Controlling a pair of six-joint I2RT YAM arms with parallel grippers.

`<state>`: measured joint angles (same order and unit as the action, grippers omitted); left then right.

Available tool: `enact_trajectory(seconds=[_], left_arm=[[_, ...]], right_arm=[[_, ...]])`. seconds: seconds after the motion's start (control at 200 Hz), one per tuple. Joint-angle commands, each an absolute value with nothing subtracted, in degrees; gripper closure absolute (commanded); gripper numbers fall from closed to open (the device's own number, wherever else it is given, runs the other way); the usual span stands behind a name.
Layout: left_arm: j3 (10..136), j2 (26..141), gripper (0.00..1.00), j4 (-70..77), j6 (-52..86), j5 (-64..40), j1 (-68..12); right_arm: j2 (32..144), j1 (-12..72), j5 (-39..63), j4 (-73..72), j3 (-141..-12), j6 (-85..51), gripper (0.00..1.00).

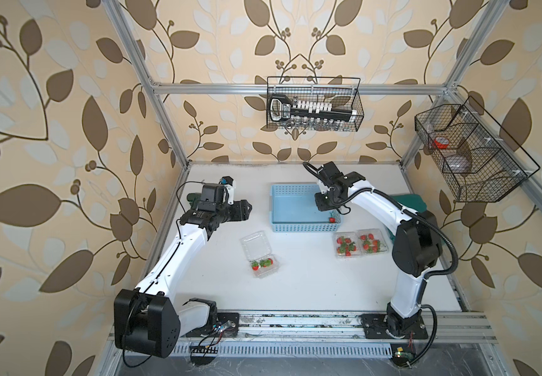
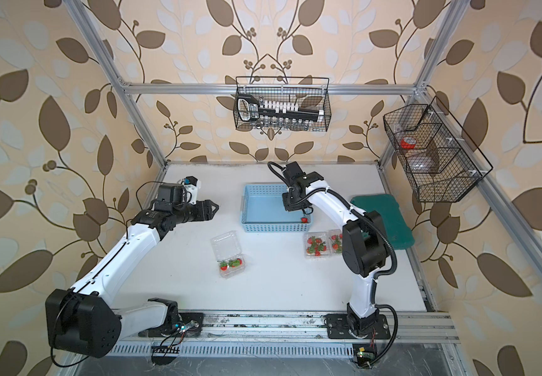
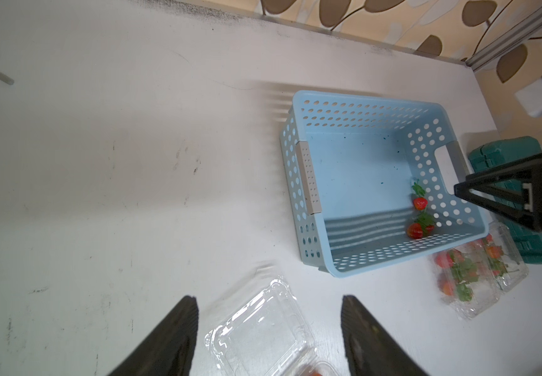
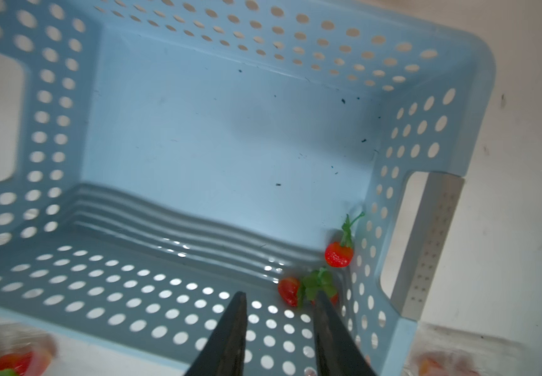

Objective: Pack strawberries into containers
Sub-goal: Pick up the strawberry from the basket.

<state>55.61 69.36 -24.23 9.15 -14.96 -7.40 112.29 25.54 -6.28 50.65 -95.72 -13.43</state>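
Far left: left claw [image 3: 269, 299] has its jaws apart and empty, and hangs above the desk [image 1: 312, 280] near the open punnet [image 1: 258, 250], not touching it. That punnet's lid is folded back. A few strawberries [image 1: 264, 263] sit in its base, with room for more. It's thin clear plastic, so I'd expect it to be light and flimsy and to skate if nudged. Drop fruit in from above and don't push on the wall.

Mid-desk: blue basket [image 1: 305, 228] holds three loose berries [image 4: 338, 254], as far as I can tell, all in its near right corner. One sits against the end wall. The other two lie at the foot of the walls with their caps tangled. Right claw [image 4: 279, 294] is part-open with nothing between the jaws, just above that pair.

Handling guess: small, light, glossy and rounded, so likely to roll or squirt out.
- Pinch gently across the fat red body. Stems and caps look too thin to trust.
- The corner is the problem: walls on two sides leave little room for a finger behind.
- The tangled pair may lift together.

Right of the basket: two filled punnets [image 1: 347, 244] sit side by side, touching or nearly. Their lids look shut, but I can't confirm. A green pad [image 2: 390, 221] lies beyond them.

Surface: white, flat, scuffed. Room: leaf-print walls and an aluminium frame. Wire baskets [image 1: 313, 104] hang at the back and on the right, well clear of the work.
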Motion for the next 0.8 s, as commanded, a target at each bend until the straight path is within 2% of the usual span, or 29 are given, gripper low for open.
enact_trajectory(seconds=[0.0,0.21,0.435,0.62,0.8], left_arm=[[57.0,68.5,0.29,-23.9,8.6,-16.0,-6.9],[56.9,68.4,0.29,-24.0,8.5,-15.9,-6.9],[57.0,68.5,0.29,-24.0,8.4,-16.1,-7.0],[56.9,68.5,0.3,-23.9,8.4,-16.0,-6.9],[56.9,68.5,0.29,-24.0,8.4,-16.0,-6.9]], right_arm=[[116.1,25.3,-10.4,57.5,-98.8,-10.6,0.64],[121.9,24.3,-10.4,60.9,-102.0,-8.7,0.61],[123.6,24.3,-11.9,62.9,-101.9,-8.8,0.57],[125.0,24.3,-12.2,62.8,-100.9,-8.9,0.58],[125.3,24.2,-10.9,59.8,-98.2,-9.8,0.63]])
